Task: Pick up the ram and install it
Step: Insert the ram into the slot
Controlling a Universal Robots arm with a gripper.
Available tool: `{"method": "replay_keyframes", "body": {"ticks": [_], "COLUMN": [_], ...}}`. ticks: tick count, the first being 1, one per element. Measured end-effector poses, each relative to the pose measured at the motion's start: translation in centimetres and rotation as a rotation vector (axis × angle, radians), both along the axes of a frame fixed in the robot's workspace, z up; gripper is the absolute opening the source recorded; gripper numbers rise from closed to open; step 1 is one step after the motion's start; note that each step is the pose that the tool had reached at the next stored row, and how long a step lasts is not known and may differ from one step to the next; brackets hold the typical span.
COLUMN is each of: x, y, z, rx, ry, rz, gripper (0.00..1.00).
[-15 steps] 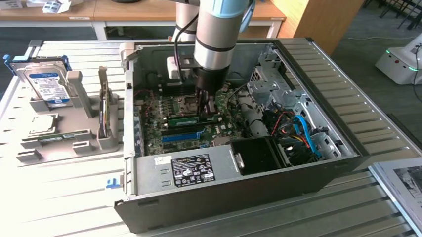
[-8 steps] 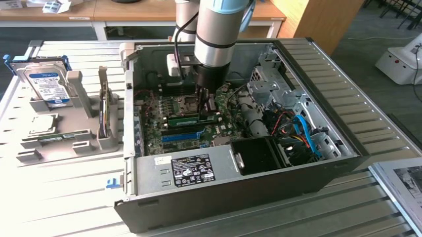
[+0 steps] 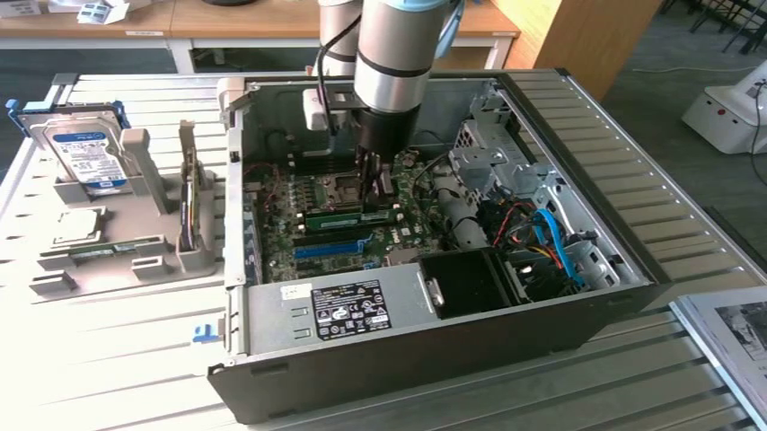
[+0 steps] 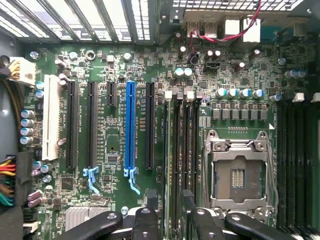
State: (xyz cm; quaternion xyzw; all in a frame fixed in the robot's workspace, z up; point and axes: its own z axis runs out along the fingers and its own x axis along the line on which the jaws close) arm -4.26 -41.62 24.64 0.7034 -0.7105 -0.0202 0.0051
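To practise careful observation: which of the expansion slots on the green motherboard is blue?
The blue plastic slot, lying between a short black slot and a long black slot; all the other slots in that row are black or white.

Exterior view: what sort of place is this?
Probably a robotics lab bench set up for PC assembly: an open computer case on a slatted metal table, a grey fixture holding a hard drive beside it, wooden desks behind.
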Motion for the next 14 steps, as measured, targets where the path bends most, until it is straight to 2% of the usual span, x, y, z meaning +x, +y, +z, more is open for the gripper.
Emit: {"method": "replay_keyframes", "body": {"ticks": [4,14], "x": [0.0,0.0], "y": [0.0,0.0], "z": [2.38,3.96], "rx": [0.0001,0.0], "ry": [0.0,0.0], "rz": [0.0,0.0], "gripper": [0.31,0.31]}}
